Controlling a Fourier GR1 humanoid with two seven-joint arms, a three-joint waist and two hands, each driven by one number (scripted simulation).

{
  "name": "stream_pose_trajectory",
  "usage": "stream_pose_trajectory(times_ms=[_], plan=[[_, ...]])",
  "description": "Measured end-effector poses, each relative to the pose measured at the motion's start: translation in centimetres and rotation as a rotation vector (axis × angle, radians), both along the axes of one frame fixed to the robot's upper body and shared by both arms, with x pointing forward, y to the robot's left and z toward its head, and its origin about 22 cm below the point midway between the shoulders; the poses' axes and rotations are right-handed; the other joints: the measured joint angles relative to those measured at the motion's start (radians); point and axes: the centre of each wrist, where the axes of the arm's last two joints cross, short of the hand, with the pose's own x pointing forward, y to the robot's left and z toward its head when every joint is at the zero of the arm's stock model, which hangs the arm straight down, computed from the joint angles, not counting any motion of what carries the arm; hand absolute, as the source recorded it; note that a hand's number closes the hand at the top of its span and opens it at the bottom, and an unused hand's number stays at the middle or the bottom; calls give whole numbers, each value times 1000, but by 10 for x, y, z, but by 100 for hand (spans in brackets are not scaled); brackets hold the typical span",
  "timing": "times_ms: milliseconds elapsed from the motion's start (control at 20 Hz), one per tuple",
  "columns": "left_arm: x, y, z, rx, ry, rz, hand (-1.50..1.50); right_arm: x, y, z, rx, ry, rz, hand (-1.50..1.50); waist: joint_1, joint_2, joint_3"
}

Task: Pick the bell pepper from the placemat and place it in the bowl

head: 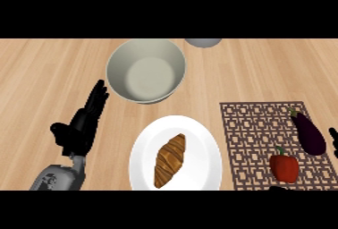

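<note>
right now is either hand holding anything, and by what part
Nothing is held. The left hand is open with straight fingers over bare counter. The bell pepper lies untouched on the placemat; the right hand barely shows at the edge.

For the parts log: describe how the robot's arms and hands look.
The left hand is matte black with slim fingers and a thumb, on a grey metallic forearm with darker patches. Of the right hand, only black tips show at the right edge. No cables or markings are visible.

Left robot hand [82, 120] open, fingers straight; right robot hand [335, 142] barely visible.
</note>
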Motion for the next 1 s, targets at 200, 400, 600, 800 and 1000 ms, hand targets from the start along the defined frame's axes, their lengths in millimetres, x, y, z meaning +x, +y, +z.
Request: stream_pose_trajectory(times_ms=[200,400,600,800,1000], plan=[[4,-2,6,4,-4,2,0,-8,-7,-7,22,1,20,-150,-3,-1,0],[1,-2,3,6,-6,6,0,-16,-6,-13,63,-41,30,-150,-3,-1,0],[6,0,6,4,-4,9,0,-20,-7,-19,95,-89,44,-150,-4,-1,0],[6,0,-2,1,-4,7,0,-21,-6,-20,133,-114,53,-150,-4,-1,0],[4,2,2,9,-8,7,0,-19,-10,-31,174,-112,37,-150,-3,-1,0]])
